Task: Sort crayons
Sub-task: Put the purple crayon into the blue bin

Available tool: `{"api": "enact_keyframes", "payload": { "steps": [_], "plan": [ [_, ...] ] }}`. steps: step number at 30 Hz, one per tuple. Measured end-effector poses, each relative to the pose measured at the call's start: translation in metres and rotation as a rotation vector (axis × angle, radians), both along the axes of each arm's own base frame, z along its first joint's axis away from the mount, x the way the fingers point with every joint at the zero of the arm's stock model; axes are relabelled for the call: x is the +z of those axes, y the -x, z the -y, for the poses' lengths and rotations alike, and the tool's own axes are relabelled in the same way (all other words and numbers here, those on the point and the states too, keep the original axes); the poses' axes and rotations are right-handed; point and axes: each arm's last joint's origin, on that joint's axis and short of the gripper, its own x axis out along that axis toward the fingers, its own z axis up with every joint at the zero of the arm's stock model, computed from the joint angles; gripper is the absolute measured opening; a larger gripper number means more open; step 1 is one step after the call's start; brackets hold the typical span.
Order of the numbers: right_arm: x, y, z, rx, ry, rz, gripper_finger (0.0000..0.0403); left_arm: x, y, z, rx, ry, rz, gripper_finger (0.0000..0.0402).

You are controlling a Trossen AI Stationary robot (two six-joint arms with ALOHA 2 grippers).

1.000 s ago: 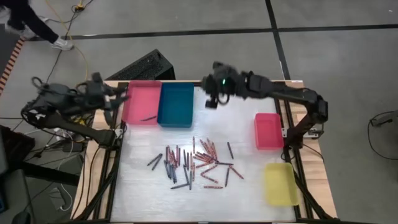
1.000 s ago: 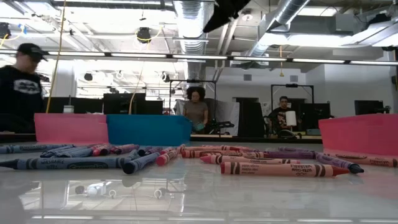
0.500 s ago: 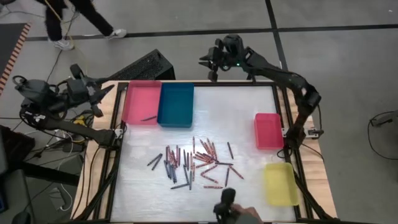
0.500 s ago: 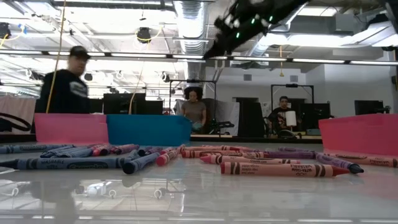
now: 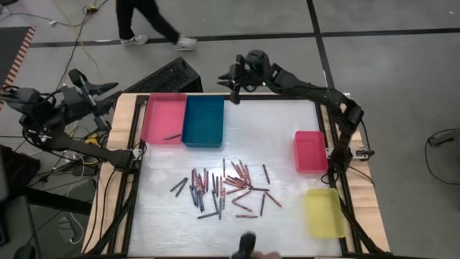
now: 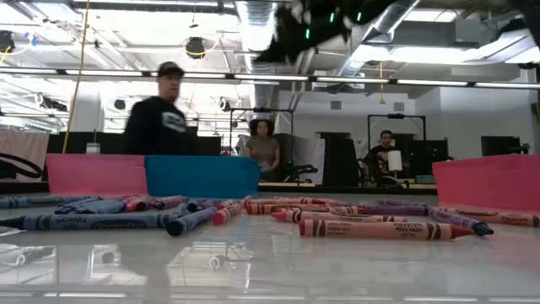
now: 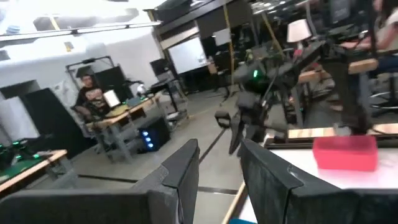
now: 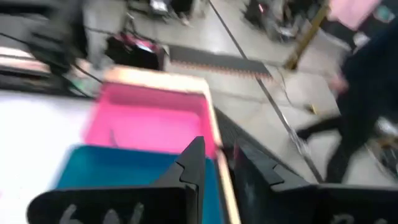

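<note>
1. The table (image 5: 280,137) has a pale, shiny top with a wooden edge and a dark frame; in the low view it's glossy enough to mirror the ceiling lights
2. The crayons (image 5: 224,185) are all in a loose scatter on the near middle of the table, reds, pinks, grey-blues and darks mixed up. One stray dark crayon (image 5: 171,137) lies inside the pink tray
3. Trays: pink tray (image 5: 162,119) and blue tray (image 5: 203,121) side by side and touching at the far left, a red tray (image 5: 310,151) at the right edge, a yellow tray (image 5: 323,212) nearer on the same side
4. Left pincer (image 5: 108,88) is up off the far-left corner, outside the table. Its fingers (image 7: 186,171) stand a little apart with nothing between them
5. Right pincer (image 5: 231,80) hangs over the far edge, just past the blue tray, well away from the crayons. Fingers (image 8: 191,163) are slightly spread and empty too
6. Room: grey floor with dark lines, yellow cable (image 5: 83,39) on the floor far left. Open workshop with exposed ducts and strip lights
7. A person (image 6: 160,114) in dark clothes and a cap is behind the far side of the table, two more people (image 6: 266,150) sit farther back
8. Something dark (image 5: 244,246) pokes in at the near edge, can't tell what it is
</note>
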Motion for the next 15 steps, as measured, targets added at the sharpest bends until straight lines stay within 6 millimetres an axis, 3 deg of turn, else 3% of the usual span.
{"api": "enact_keyframes", "payload": {
  "steps": [8,10,15],
  "plan": [
    [0.047,0.013,-0.104,0.181,-0.009,0.024,0.0081,-0.020,-0.013,0.009,-0.309,0.208,-0.096,0.0110],
    [0.055,0.018,-0.129,0.197,-0.029,0.022,0.0081,-0.032,-0.025,0.014,-0.379,0.305,-0.164,0.0110],
    [0.053,0.020,-0.177,0.179,-0.091,-0.045,0.0081,-0.067,-0.069,0.026,-0.503,0.513,-0.315,0.0110]
  ]
}}
